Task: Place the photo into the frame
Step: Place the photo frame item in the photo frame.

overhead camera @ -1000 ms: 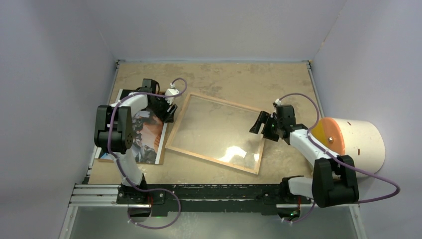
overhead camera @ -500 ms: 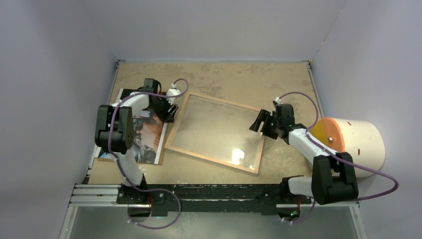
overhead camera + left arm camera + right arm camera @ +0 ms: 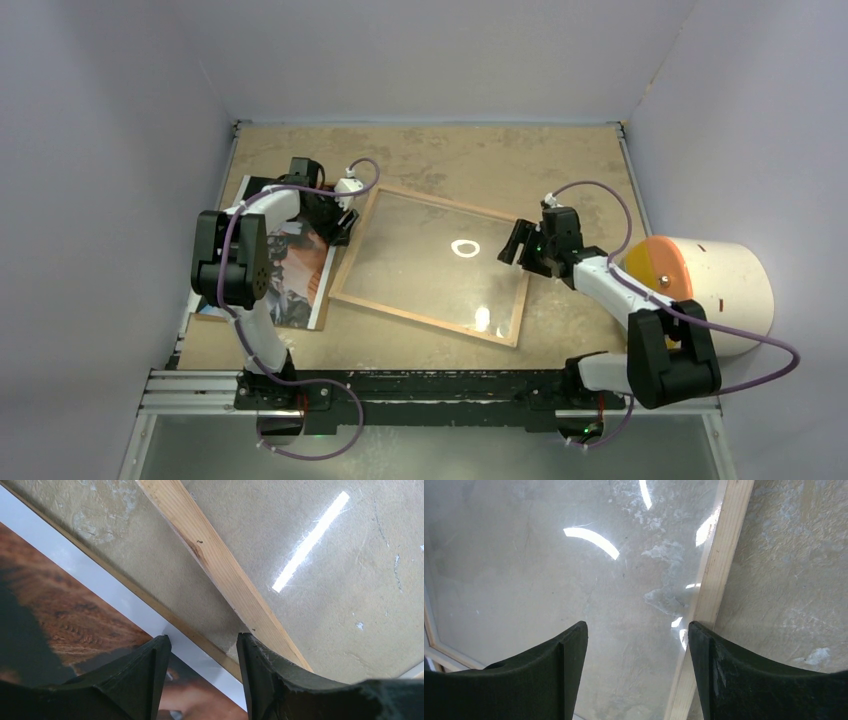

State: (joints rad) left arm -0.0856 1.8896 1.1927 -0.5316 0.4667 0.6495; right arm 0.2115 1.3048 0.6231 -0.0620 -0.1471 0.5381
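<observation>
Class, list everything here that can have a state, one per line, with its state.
photo: lying flat, outside the frame.
frame: flat, wood face up, no photo in it.
clear sheet: lying inside the frame.
left pincer: open, holding nothing.
right pincer: open, holding nothing.

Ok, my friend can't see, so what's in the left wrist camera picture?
The left end effector, open and empty, points down at the table between a photo and a wooden frame. The brown, white-bordered photo lies left; the frame's clear pane, right, reflects a strip of light.
</observation>
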